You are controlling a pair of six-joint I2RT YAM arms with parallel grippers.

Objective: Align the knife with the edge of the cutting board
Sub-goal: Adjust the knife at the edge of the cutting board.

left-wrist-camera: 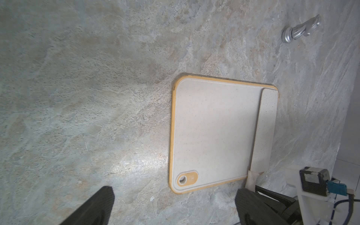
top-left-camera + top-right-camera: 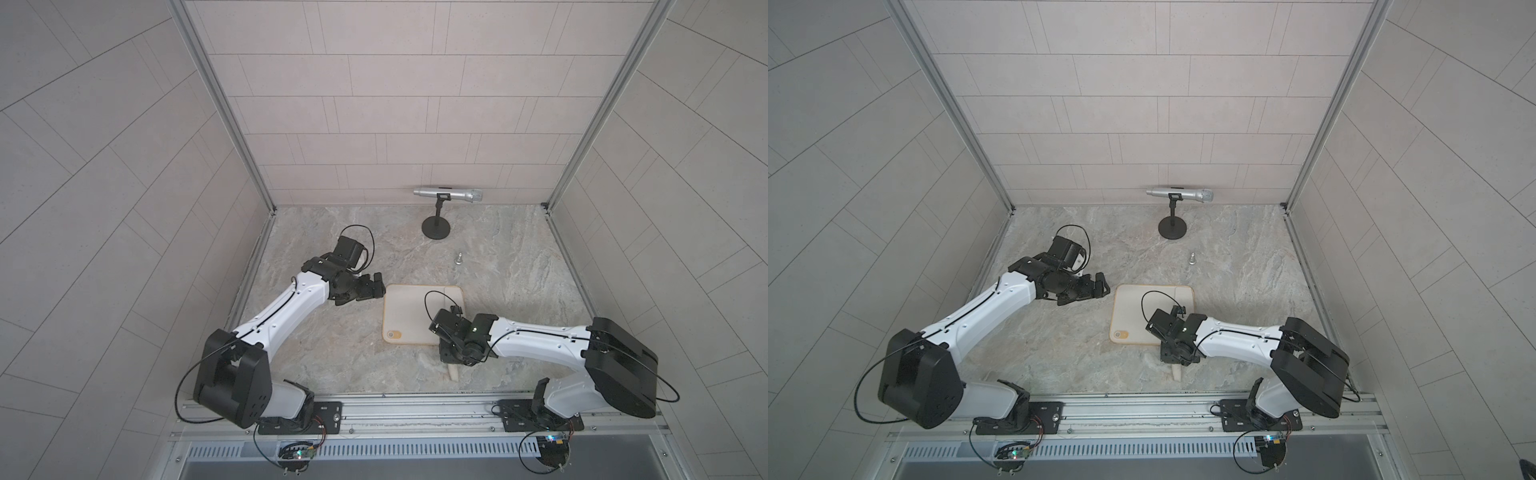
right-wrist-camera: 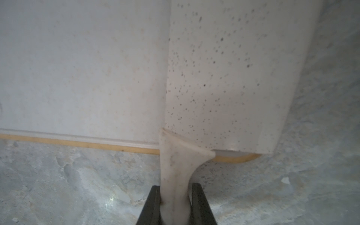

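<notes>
I'm working a robotics lab cell: tile-print panel walls [image 2: 374, 104] in aluminium posts [image 2: 224, 108] box in a stone-look desk [image 2: 332, 353], robot arms [image 2: 286, 309] bolted to the near rail [image 2: 415, 405], microphone [image 2: 449, 194] far back

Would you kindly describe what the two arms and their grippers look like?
The left arm and right arm have white shells, bulky black joint housings and thin black cables looping outside. The left gripper and right gripper are black, with flat parallel fingers.
</notes>
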